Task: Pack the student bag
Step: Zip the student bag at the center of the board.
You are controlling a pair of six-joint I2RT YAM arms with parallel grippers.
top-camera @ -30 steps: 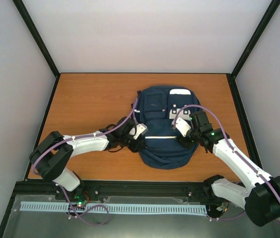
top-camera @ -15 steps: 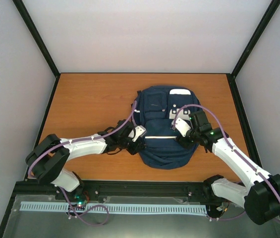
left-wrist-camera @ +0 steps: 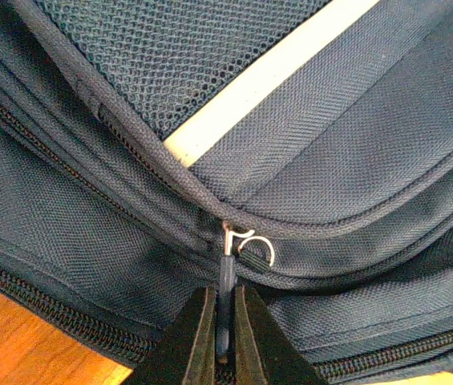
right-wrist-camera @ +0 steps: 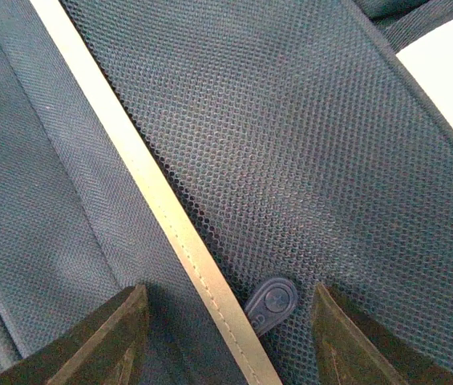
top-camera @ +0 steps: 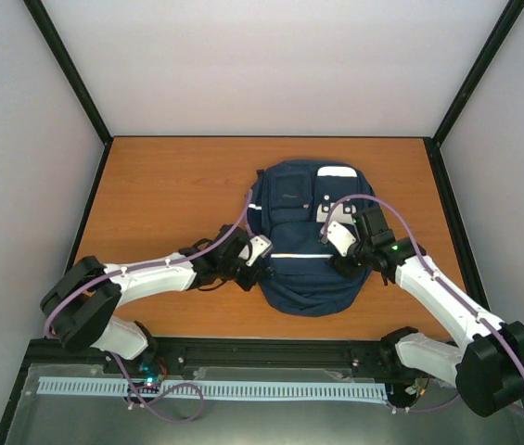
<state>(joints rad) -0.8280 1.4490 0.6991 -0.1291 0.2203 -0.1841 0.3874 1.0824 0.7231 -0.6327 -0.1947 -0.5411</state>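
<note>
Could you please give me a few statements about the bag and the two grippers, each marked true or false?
1. The left gripper is shut on a zip pull of the bag. True.
2. The right gripper grips a strap. False: it is open over the mesh, with a small tab lying between its jaws.
3. The bag stands upright. False: it lies flat on the table.
4. The two grippers are at opposite sides of the bag. True.
</note>
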